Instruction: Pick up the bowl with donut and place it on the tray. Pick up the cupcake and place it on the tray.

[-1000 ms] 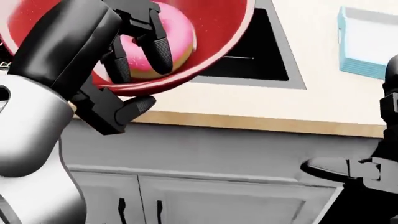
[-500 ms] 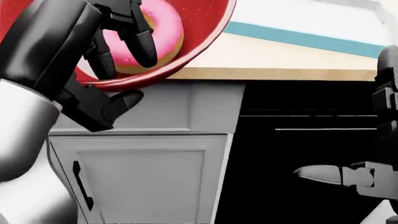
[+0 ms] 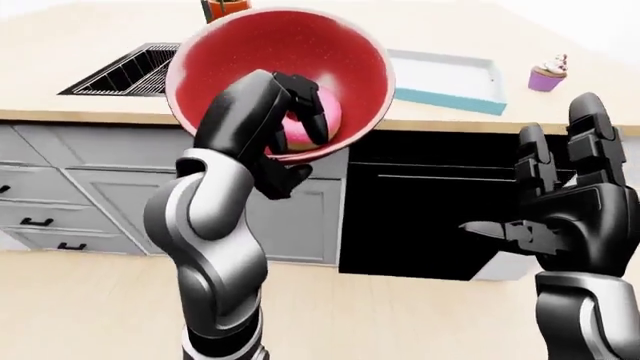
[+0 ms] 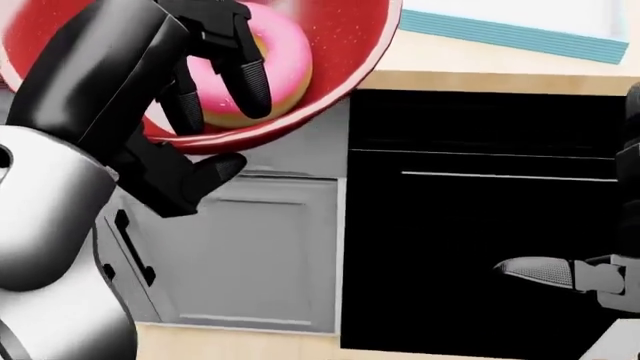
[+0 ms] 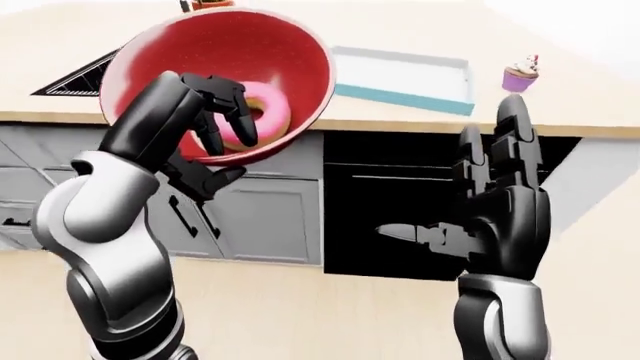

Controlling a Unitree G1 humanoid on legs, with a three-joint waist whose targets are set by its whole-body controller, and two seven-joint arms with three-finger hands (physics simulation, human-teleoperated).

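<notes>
A simulated kitchen: grey cabinets, a black oven front and a pale wooden worktop.
Nearest, the left robot hand grips the rim of the glossy red bowl, two fingers inside against the pink-iced donut; the right robot hand is spread and empty. Beyond, the white, teal-rimmed tray lies flat, the purple-cased cupcake just right of it. Level the tilted bowl before lowering it there.

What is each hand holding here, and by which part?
The left hand grips the red bowl by its lower rim, fingers inside against the pink donut, thumb outside. The right hand is open, holding nothing.
</notes>
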